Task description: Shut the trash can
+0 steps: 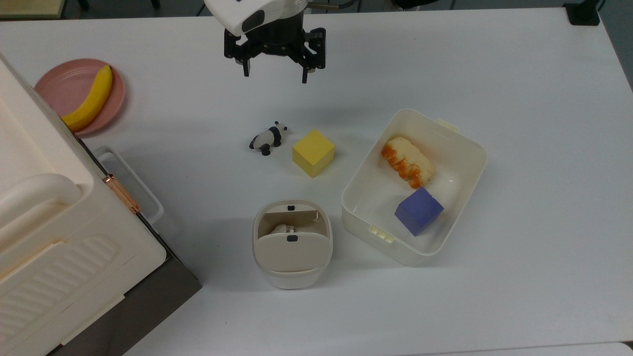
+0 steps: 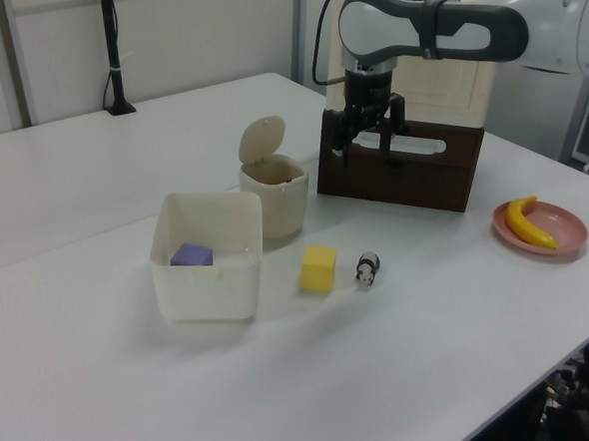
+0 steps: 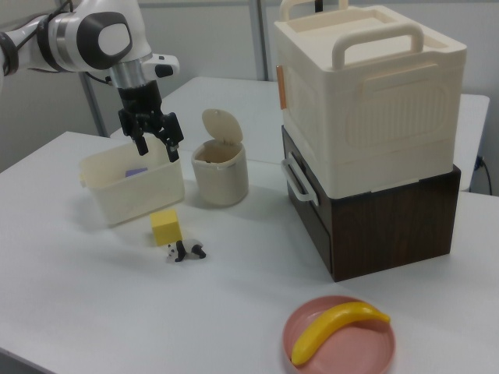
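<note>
Trash can [image 1: 293,257] lid [image 1: 292,251] up, no readable writing; fingers [image 1: 305,75] wide, empty.

We see a broad white table [image 1: 494,74] filling most of the top view, with a darker floor strip along the upper edge. In the left view, pale wall panels [image 2: 54,55] run across the upper left, and a black pole [image 2: 114,52] stands at the table's far edge.
</note>
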Robot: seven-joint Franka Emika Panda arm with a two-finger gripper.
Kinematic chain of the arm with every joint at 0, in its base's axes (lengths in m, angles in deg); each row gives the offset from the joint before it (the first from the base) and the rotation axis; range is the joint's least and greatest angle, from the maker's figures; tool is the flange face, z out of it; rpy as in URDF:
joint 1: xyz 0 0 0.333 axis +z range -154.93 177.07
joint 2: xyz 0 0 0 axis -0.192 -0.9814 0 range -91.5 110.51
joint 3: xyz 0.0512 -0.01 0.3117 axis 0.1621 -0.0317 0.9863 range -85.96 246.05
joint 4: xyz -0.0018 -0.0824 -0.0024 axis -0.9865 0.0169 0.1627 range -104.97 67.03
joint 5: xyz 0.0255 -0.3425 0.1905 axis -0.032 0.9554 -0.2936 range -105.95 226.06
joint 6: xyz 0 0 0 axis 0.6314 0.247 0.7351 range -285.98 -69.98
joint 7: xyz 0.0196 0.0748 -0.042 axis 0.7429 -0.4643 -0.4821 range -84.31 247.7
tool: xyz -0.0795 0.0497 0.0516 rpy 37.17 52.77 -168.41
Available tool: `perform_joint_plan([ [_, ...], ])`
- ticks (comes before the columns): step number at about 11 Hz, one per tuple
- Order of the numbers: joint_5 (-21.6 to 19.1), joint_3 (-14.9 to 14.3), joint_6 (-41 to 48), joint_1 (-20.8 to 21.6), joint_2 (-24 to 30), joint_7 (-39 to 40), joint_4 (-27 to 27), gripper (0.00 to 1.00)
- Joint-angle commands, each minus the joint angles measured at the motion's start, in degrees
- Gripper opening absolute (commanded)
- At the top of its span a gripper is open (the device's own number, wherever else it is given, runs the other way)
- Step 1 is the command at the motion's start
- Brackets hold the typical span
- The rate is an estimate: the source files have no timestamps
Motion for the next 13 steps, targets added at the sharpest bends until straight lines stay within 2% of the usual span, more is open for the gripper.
perform_joint_plan([
  [1,0.0,-0.21,0.41,0.24,1.65,0.86,-1.76,1.0],
  [6,-1.49,-0.56,0.05,0.15,1.56,0.94,-1.49,1.0],
  [7,-2.19,-0.65,-0.03,0.06,1.56,1.03,-1.32,0.97],
  [8,-2.37,-0.74,-0.12,-0.03,1.39,1.12,-1.23,0.91],
  [9,-2.37,-0.74,-0.21,0.06,1.3,1.12,-1.23,0.9],
  [10,-2.37,-0.74,-1.17,0.06,1.21,1.2,-1.31,0.79],
  [11,-2.37,-0.74,-1.87,0.06,0.86,1.29,-1.23,0.64],
  [13,-3.15,-0.74,-4.85,-0.03,0.33,3.04,-1.23,0.22],
])
